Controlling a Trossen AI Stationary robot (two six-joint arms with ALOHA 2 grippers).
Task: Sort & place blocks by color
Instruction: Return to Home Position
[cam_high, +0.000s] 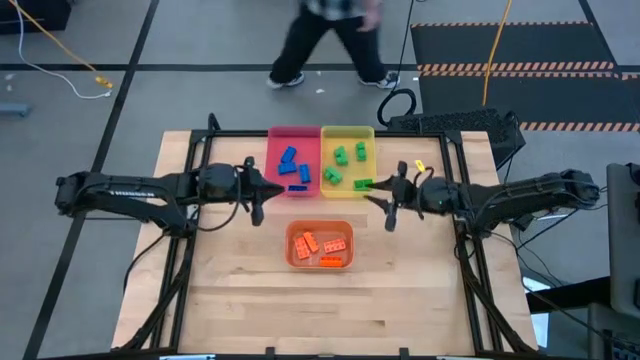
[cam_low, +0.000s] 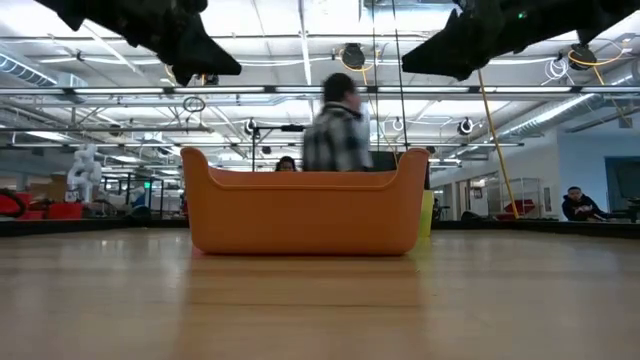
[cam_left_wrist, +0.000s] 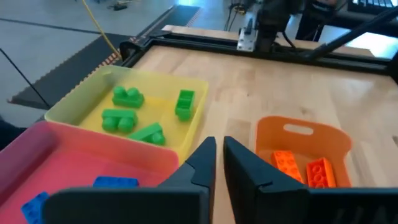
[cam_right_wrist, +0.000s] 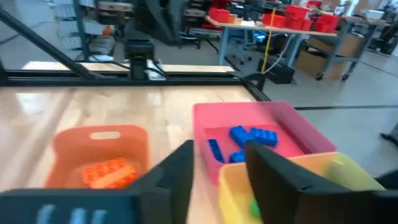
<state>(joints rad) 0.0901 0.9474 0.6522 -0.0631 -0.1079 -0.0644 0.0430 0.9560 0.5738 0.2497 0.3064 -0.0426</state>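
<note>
Three trays hold every block I can see. Along the table's back edge, near its middle, the pink tray (cam_high: 305, 142) and the yellow tray (cam_high: 348, 138) stand touching side by side. The blue blocks (cam_high: 288, 156) lie in the pink one, and the green blocks (cam_high: 341, 155) lie in the yellow one. The orange tray (cam_high: 320, 228) sits alone near the middle of the table, apart from the other two, with the orange blocks (cam_high: 307, 241) inside it.

My left gripper (cam_high: 268, 190) hangs with its fingertips over the pink tray's front corner, on the side toward the table's left edge. Its fingers (cam_left_wrist: 205, 163) are drawn almost together, with only a slim gap and nothing between them. My right gripper (cam_high: 383, 203) hangs just beside the yellow tray, toward the right edge, with its fingers (cam_right_wrist: 180, 171) parted and empty. Both grippers are raised well clear of the surface. A person (cam_high: 330, 40) is on the floor beyond the back edge.
</note>
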